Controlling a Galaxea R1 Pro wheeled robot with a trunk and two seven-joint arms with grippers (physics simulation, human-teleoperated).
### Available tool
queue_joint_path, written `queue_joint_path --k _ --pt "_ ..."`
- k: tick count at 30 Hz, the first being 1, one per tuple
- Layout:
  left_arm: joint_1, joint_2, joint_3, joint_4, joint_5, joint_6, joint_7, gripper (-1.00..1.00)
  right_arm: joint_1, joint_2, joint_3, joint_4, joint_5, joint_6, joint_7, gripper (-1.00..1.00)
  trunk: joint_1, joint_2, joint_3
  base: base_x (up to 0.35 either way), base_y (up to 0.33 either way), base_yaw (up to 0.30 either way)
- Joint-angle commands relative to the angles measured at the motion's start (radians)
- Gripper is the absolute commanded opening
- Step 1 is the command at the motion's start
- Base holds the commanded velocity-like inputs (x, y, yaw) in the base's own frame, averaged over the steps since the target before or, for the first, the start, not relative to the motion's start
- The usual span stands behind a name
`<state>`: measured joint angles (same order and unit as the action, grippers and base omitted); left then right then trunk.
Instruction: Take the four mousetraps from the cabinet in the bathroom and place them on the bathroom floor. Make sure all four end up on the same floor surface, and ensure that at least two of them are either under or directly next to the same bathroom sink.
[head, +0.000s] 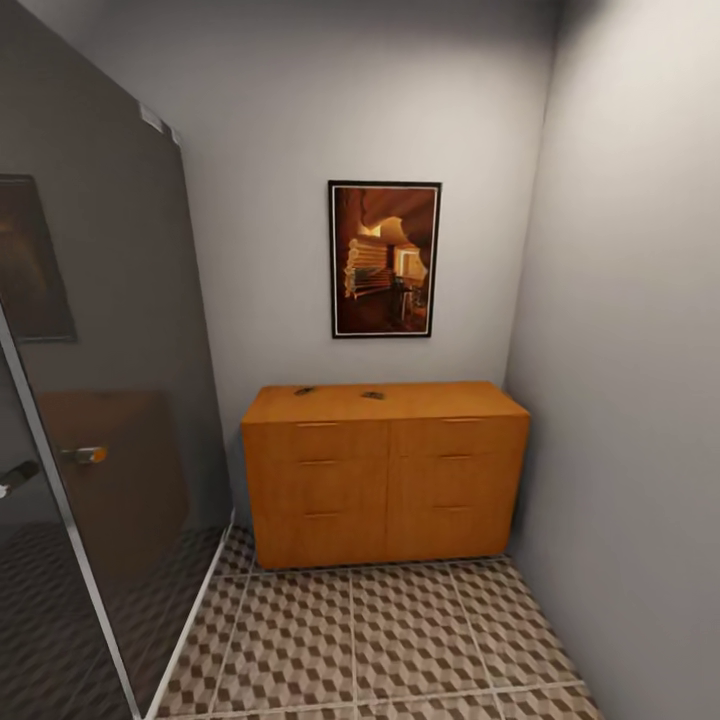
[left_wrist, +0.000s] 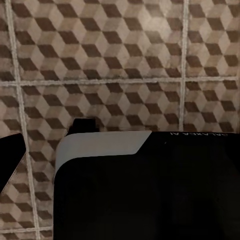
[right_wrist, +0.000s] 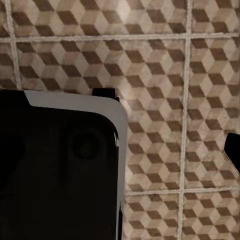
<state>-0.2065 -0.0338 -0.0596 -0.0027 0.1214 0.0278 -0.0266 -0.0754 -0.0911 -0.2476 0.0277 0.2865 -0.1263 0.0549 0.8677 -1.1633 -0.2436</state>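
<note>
- Two small dark mousetraps (head: 305, 391) (head: 373, 395) lie on top of the cabinet (head: 385, 480); too tiny to make out details, and I cannot tell where any others are.
- Cabinet: orange-brown wood, six drawer fronts with slim handles, against the wall below a framed picture (head: 385, 259).
- Left of the cabinet, a dark glass panel (head: 110, 400) blurs what lies behind it.
- Bathroom floor (head: 400, 640): cube-patterned tiles, pale grout.
- Wrist views: the robot's black-and-white body (left_wrist: 145, 190) (right_wrist: 60, 170) over tiles; I cannot tell either hand's state.

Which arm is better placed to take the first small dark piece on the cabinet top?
Probably left: the mousetraps lie left of the middle of the cabinet. Both are far; a weak preference.
</note>
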Motion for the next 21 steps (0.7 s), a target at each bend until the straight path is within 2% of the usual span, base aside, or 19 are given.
queue_joint_path --k 1,13,21 --pt "-0.001 0.000 -0.006 0.000 0.010 0.003 -0.003 1.00 -0.001 -0.001 -0.009 0.003 0.008 -0.006 0.002 1.00 0.001 -0.001 -0.001 0.324 0.000 0.000" --pt "-0.001 0.000 -0.006 0.000 0.010 0.003 -0.003 1.00 -0.001 -0.001 -0.009 0.003 0.008 -0.006 0.003 1.00 0.001 -0.001 -0.001 0.324 0.004 0.000" --pt "-0.001 0.000 -0.006 0.000 0.010 0.003 -0.003 1.00 -0.001 0.000 -0.009 0.003 0.008 -0.006 0.003 1.00 0.001 -0.001 -0.001 0.324 0.065 0.000"
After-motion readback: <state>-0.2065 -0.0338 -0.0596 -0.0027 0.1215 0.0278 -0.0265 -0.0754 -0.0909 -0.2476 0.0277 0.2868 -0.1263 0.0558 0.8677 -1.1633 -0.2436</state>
